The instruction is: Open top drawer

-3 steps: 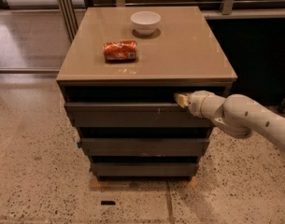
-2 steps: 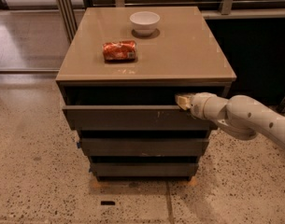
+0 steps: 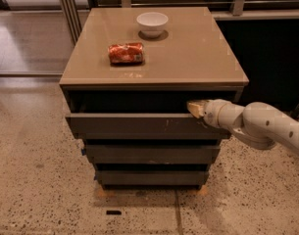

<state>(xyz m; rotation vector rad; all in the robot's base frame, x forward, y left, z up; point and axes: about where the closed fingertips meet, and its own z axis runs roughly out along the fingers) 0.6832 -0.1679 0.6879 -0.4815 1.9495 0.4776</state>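
The top drawer (image 3: 134, 124) is the widest dark grey front, with small pale scuffs right of centre. It stands pulled out a little from the cabinet, and a dark gap shows above its upper edge. My gripper (image 3: 194, 107) comes in from the right on a white arm. Its tip sits at the drawer's upper edge, right of centre, reaching into the gap under the tabletop. Two narrower dark grey drawer fronts (image 3: 151, 153) sit closed below.
On the tan cabinet top (image 3: 198, 58) lie a crushed red can (image 3: 125, 53) and a white bowl (image 3: 152, 22). The cabinet stands on a speckled floor (image 3: 36, 190). A metal railing and dark panel lie behind and to the right.
The top drawer has come out slightly further toward the camera, widening the dark gap. The gripper has stayed at the drawer's upper edge and moved with it.
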